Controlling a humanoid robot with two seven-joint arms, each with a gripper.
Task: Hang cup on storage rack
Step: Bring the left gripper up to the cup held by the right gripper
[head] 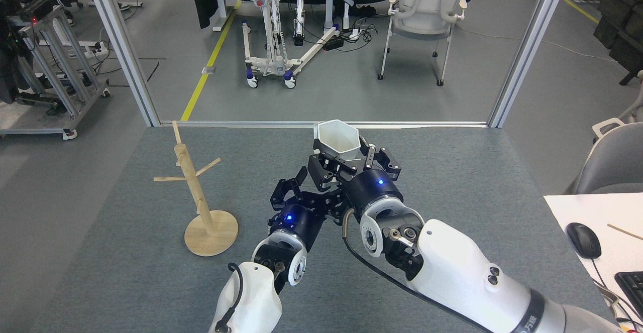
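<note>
The white hexagonal cup (337, 140) is upright, mouth up, held above the grey table in my right gripper (346, 161), which is shut on its lower body. Its handle is hidden from view. My left gripper (307, 195) is open, just below and left of the right gripper, its right finger tucked behind the right wrist. The wooden storage rack (197, 195) stands on its round base at the table's left, well apart from both grippers, with bare pegs.
The grey table (452, 172) ends at a metal frame along its far edge. A white desk corner with a mouse (583, 240) and keyboard sits at right. Beyond are a white chair (424, 16) and a wheeled stand (271, 31).
</note>
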